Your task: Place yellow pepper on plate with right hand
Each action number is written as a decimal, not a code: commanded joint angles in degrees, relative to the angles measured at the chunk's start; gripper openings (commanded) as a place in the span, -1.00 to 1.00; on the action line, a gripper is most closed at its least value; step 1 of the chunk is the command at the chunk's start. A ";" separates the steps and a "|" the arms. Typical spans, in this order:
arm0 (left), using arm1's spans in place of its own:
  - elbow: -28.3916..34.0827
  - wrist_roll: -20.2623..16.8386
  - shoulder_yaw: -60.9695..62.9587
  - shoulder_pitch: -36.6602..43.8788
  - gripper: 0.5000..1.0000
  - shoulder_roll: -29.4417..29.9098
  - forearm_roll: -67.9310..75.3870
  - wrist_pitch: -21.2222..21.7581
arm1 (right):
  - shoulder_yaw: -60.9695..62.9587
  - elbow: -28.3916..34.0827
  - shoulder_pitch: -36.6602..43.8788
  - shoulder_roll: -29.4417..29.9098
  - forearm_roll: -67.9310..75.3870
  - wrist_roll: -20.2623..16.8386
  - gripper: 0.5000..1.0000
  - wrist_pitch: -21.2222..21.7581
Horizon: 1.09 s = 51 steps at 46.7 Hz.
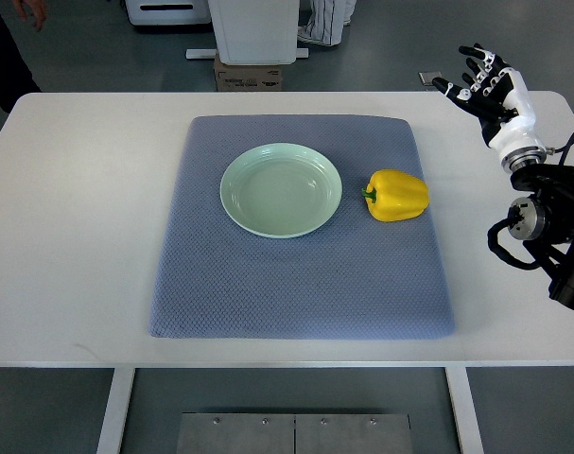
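A yellow pepper (397,195) lies on its side on the blue-grey mat (296,284), stem toward the left. A pale green plate (281,189) sits just left of it, apart from it, with nothing on it. My right hand (478,79) is raised over the far right corner of the table, well to the right of and beyond the pepper. Its fingers (470,64) are spread and hold nothing. The right arm comes in from the right edge. The left arm does not show.
The mat lies on a white table (69,236). A cardboard box (249,74) and white equipment stand on the floor beyond the far edge. A person's hand (29,11) and dark sleeve show at the top left corner.
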 commanded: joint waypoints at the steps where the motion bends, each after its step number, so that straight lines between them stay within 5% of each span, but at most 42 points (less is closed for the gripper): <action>1: 0.00 0.00 -0.05 0.00 1.00 0.00 0.02 0.05 | 0.00 -0.01 -0.08 -0.13 0.00 0.00 1.00 0.00; 27: 0.00 0.00 0.04 -0.09 1.00 0.00 0.02 -0.13 | 0.00 -0.62 -0.08 -0.40 0.00 0.00 1.00 0.18; 51: 0.00 0.00 0.04 -0.09 1.00 0.00 0.02 -0.04 | -0.17 -0.62 0.09 -1.89 -0.17 0.00 1.00 4.74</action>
